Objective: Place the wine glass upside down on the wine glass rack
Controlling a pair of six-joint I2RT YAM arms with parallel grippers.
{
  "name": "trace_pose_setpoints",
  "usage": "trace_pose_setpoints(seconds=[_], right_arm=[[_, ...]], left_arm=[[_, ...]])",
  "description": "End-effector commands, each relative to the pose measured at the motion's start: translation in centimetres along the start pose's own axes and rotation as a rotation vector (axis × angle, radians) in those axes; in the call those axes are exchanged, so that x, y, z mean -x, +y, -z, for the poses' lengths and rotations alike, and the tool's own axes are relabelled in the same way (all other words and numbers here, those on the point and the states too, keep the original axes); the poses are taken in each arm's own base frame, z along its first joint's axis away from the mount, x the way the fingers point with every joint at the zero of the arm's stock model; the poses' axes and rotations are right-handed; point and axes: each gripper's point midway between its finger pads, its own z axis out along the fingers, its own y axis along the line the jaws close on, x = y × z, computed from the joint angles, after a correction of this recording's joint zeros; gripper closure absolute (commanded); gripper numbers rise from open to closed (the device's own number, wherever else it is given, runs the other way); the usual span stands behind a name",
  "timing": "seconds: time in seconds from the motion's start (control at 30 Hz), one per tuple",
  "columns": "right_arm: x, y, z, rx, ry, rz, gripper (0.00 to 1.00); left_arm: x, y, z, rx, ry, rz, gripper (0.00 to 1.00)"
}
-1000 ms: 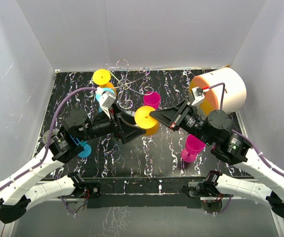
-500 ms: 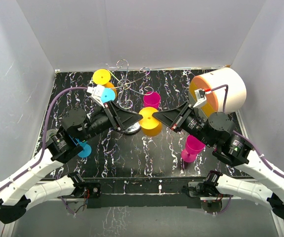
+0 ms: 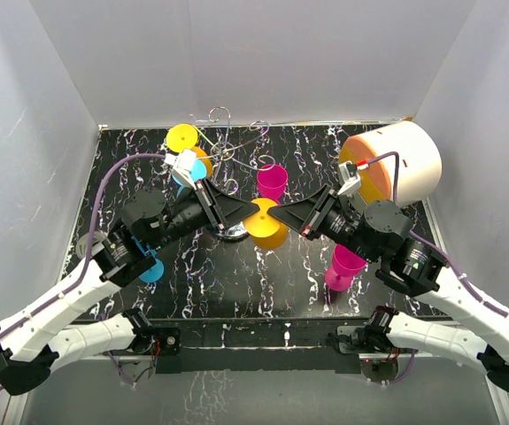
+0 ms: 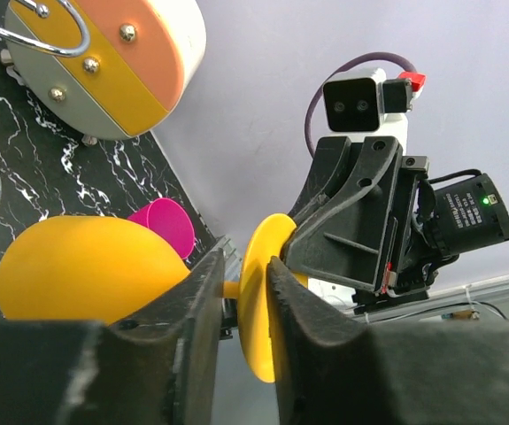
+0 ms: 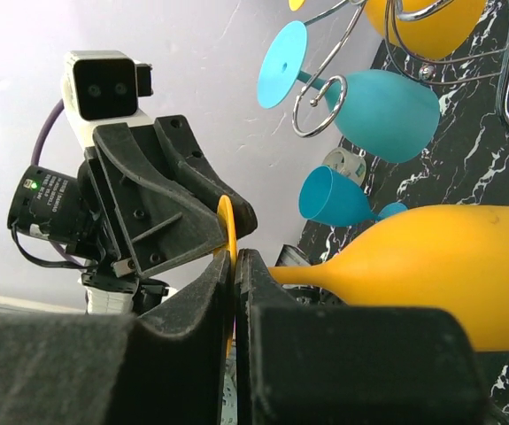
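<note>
From above, we found the stem of the yellow wine glass (image 3: 268, 225) hidden by its own foot. The glass was held upside down just before the wine glass rack (image 3: 227, 149). The right gripper (image 5: 234, 257) clamped its foot, and the left gripper (image 4: 243, 266) stood slightly apart astride the foot. The rack carried a teal glass (image 5: 385, 115).

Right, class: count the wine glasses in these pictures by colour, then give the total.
Yellow wine glasses: 2
Blue wine glasses: 2
Pink wine glasses: 2
Total: 6
</note>
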Motion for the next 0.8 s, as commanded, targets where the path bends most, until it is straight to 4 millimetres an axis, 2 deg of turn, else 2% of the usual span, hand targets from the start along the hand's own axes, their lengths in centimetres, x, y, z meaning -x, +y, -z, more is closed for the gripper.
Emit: trace_pose_setpoints(seconds=[0.0,0.03,0.1,0.13,0.23,0.3,0.37,0.5,0.77], right_arm=[[0.7,1.9,0.2,0.075,-0.022,0.021,1.0],[0.7,1.9,0.2,0.074,-0.022,0.024,1.0],[0.8,1.7,0.3,0.069,-0.027,0.027,1.0],[0.8,1.7,0.3,0.069,-0.031,0.032,0.94],[1.4,1.5,0.6,0.057,-0.058,0.054,0.56],[1.9,1.4,0.9,0.049,-0.083,0.068,0.42],[2.5,1.4,1.4,0.047,-0.113,0.077,0.34],[4.1,0.9,2.7,0.019,-0.197,0.089,0.26],[6.3,0.4,5.2,-0.005,-0.317,0.108,0.24]], left_arm=[[1.1,-3.0,0.5,-0.083,-0.01,-0.009,0.92],[1.2,-3.0,0.5,-0.081,-0.013,-0.008,1.0],[1.4,-2.8,0.3,-0.062,-0.023,-0.001,1.0],[1.6,-2.7,0.2,-0.051,-0.026,0.0,1.0],[2.5,-3.0,-0.2,-0.027,-0.046,0.003,1.0],[3.1,-3.3,-0.6,-0.021,-0.062,0.014,1.0],[3.7,-3.2,-1.0,-0.002,-0.086,0.029,1.0],[4.7,-2.0,-1.4,0.063,-0.141,0.051,1.0],[6.6,0.5,-1.8,0.147,-0.266,0.067,1.0]])
